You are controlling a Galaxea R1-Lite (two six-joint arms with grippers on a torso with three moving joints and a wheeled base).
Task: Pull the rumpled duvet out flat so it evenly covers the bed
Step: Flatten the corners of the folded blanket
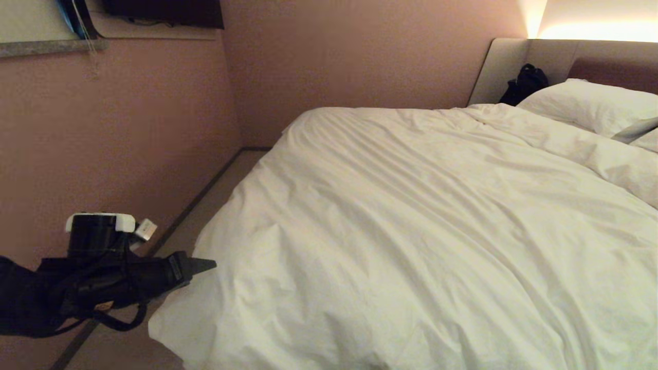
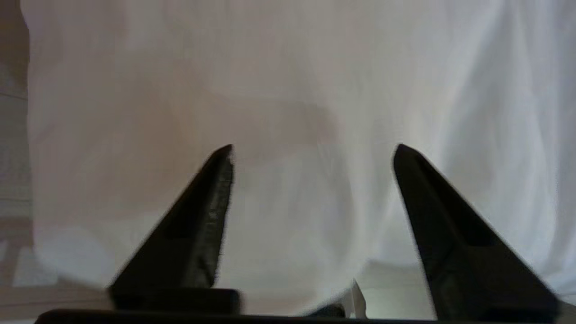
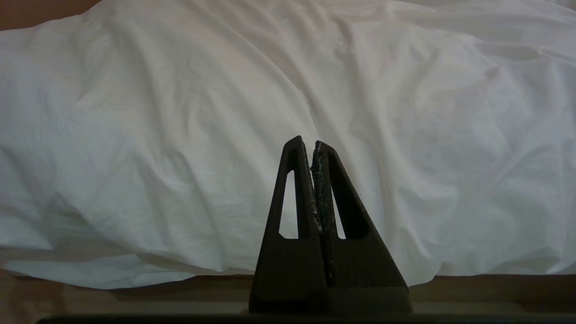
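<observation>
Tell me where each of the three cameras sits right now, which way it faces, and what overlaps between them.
Head view: high on the robot, looking down across the bed and its duvet toward the pillow; the left claw shows beside the duvet's near left corner.
Left wrist view: behind the left claw, fingers apart, facing hanging duvet cloth.
Right wrist view: behind the shut right claw, low, facing the duvet side-on.
Shared: all three see the duvet; head and left wrist views both show the left claw.
</observation>
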